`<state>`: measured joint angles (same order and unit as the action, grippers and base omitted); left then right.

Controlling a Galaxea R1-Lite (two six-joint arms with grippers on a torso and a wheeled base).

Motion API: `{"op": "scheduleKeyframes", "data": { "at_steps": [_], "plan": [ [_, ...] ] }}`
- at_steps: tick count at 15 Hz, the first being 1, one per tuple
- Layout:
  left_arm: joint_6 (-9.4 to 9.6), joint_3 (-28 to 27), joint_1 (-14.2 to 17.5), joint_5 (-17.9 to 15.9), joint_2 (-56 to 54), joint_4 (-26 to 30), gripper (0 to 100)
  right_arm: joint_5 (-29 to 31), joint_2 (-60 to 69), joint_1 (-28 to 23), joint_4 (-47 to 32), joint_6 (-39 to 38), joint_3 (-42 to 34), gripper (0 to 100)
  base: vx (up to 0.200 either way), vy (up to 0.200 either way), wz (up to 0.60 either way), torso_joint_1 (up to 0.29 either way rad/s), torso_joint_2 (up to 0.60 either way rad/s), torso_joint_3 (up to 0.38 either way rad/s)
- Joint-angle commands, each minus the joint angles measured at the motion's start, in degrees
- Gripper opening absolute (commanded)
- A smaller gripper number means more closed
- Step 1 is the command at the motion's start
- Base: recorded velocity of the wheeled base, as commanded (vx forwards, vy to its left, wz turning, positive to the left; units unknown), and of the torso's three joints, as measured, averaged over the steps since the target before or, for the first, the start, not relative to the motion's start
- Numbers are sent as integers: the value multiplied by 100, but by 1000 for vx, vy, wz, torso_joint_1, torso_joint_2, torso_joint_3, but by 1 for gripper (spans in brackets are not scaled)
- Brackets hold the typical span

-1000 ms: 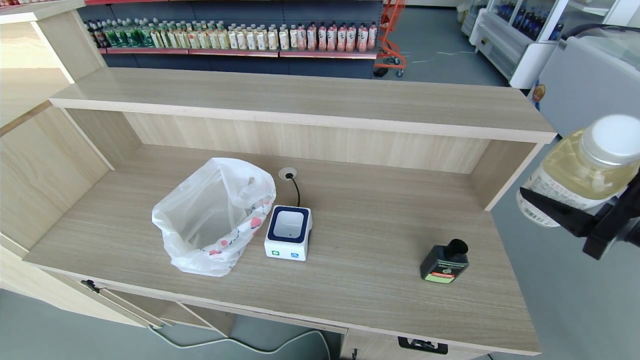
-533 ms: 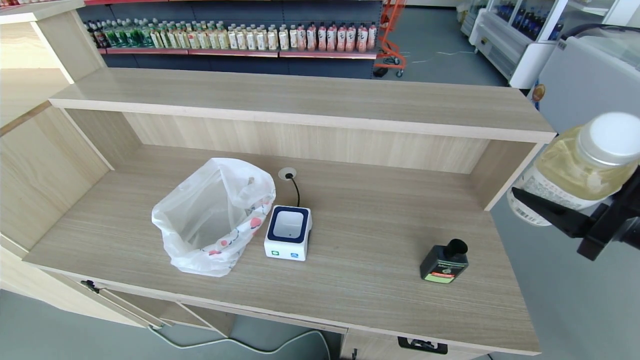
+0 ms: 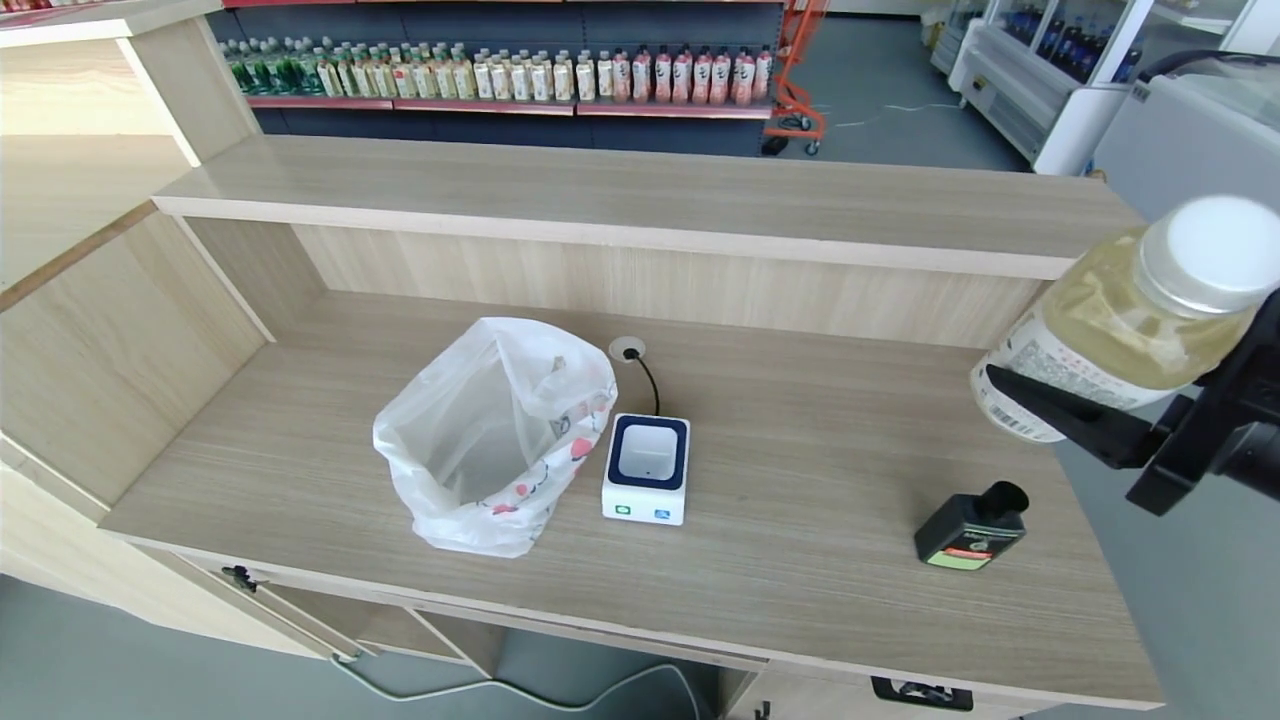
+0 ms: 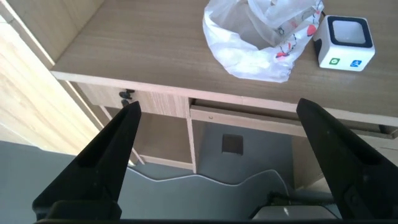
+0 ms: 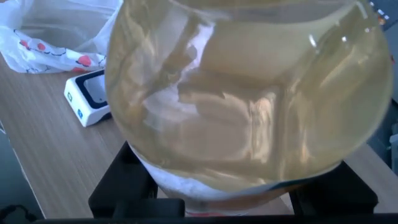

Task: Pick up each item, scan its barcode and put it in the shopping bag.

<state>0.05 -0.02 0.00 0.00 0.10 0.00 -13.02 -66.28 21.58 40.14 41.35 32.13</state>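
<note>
Front of the counter, left gripper (image 4: pixel 217 104): hangs higher than the counter top, its two fingers spread wide with nothing between them.
Right edge of frame, right gripper (image 3: pixel 1110 380): clamped around the middle of the bottle (image 3: pixel 1130 310).
Bottle: clear plastic, pale yellow liquid inside, white cap; tilted with the cap toward the upper right and the labelled base toward the lower left, raised off the counter (image 3: pixel 800 450).
Lower right of counter: small dark bottle (image 3: pixel 968 525) with a black cap, under the held bottle in the frame and apart from it.
Centre of counter: shopping bag (image 3: pixel 495 440), thin white plastic with red print, mouth open upward, bare plastic showing inside.
Beside the bag: scanner (image 3: pixel 647 468), a white box with a dark-rimmed window, just right of the bag; its cable (image 3: pixel 645 378) runs back to a round hole.
Behind: raised ledge (image 3: pixel 640 195); further off, store shelf (image 3: pixel 500 75) lined with drink bottles.
Change: the whole head view has swung, so bag, scanner and dark bottle sit further right in the frame through the camera's move. The held bottle has come leftward; its base now overlaps the counter's right end, where it hung off the end half a second ago.
</note>
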Motion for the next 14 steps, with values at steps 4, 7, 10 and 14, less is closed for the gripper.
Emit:
{"op": "scheduleKeyframes", "data": {
  "at_steps": [4,7,10,14],
  "plan": [
    [4,2,0,0,-1,0,100,-34,-851,13,187,-224,162,0,0,200,0,1,6,2],
    [4,-6,0,0,-1,0,100,-377,-2056,-4,1294,-268,399,0,0,200,0,4,2,5],
    [4,2,0,0,-1,0,100,-702,-3154,-40,2217,-285,715,0,0,67,0,-2,2,-1],
    [4,2,0,0,-1,0,100,-1361,-3910,-303,2613,-329,1172,0,0,0,0,0,0,0]
  ]
}}
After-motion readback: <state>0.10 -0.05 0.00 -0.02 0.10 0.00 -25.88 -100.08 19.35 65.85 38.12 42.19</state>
